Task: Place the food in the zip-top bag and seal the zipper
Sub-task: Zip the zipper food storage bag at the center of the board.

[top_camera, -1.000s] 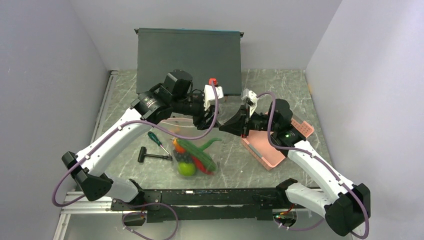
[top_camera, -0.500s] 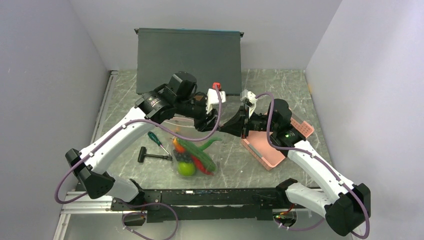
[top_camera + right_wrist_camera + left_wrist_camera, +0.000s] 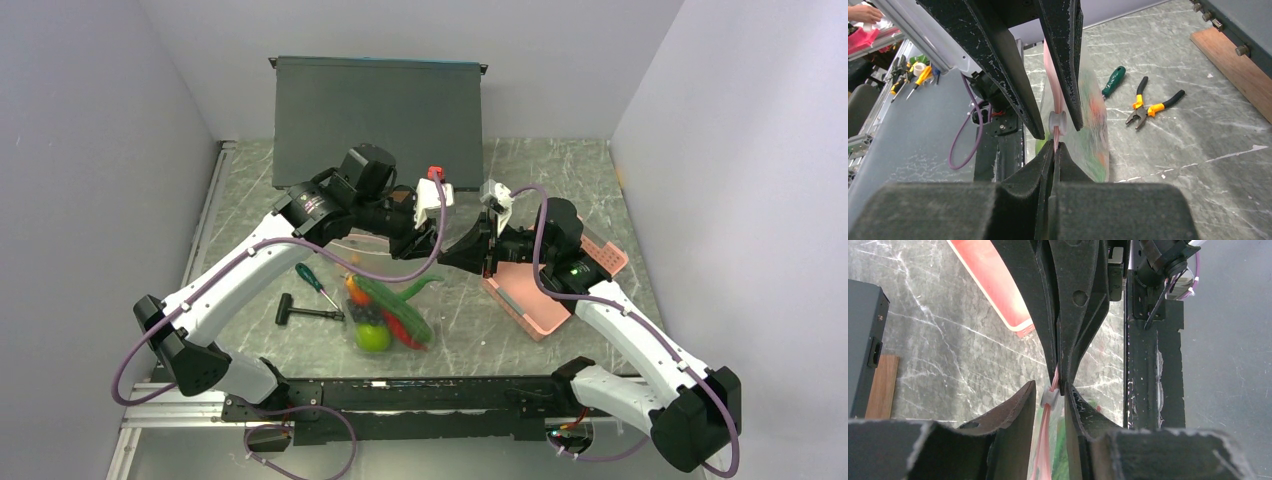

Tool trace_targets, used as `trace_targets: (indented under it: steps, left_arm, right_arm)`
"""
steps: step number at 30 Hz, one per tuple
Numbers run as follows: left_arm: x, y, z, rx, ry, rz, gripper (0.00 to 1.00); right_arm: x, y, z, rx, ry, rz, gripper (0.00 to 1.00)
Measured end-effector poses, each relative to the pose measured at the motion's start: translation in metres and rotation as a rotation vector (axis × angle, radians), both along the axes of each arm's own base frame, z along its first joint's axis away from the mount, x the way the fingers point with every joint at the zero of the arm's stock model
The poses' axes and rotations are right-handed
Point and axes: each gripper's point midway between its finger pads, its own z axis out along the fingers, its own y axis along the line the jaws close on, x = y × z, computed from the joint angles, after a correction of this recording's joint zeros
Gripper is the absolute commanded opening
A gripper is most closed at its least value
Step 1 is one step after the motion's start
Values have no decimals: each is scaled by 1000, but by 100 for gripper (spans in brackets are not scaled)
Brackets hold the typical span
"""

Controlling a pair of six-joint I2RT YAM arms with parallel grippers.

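Observation:
The clear zip-top bag (image 3: 372,262) hangs between both grippers with the food in its bottom: a lime-green fruit (image 3: 374,338), a dark green cucumber (image 3: 396,306), a red chili (image 3: 402,330) and an orange piece (image 3: 355,293). My right gripper (image 3: 443,259) is shut on the end of the pink zipper (image 3: 1051,75), as the right wrist view (image 3: 1054,146) shows. My left gripper (image 3: 1050,385) straddles the zipper (image 3: 1044,445) at its white slider (image 3: 1048,399), jaws narrowly apart with thin gaps. The slider (image 3: 1057,122) sits right against the right fingertips.
A pink basket (image 3: 545,305) lies under the right arm. A green-handled screwdriver (image 3: 312,278) and a black-handled tool (image 3: 303,313) lie left of the bag. Orange-handled pliers (image 3: 1153,106) lie beyond it. A dark box (image 3: 378,120) stands at the back.
My left gripper has barely moved and is still beside the right gripper's tips. The right gripper and the bag's food have stayed put.

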Motion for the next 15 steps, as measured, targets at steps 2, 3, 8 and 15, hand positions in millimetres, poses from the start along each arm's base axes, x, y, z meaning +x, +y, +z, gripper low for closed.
trace_targets:
  steps: [2,3,8,15]
  left_arm:
    - [0,0,0,1,1,0,31]
    - [0,0,0,1,1,0,31]
    - [0,0,-1,3,0,1,31]
    - [1,1,-3,10,-2,3,34]
  right_arm:
    - [0,0,0,0,0,0,0]
    - [0,0,0,0,0,0,0]
    - [0,0,0,0,0,0,0]
    - [0,0,0,0,0,0,0]
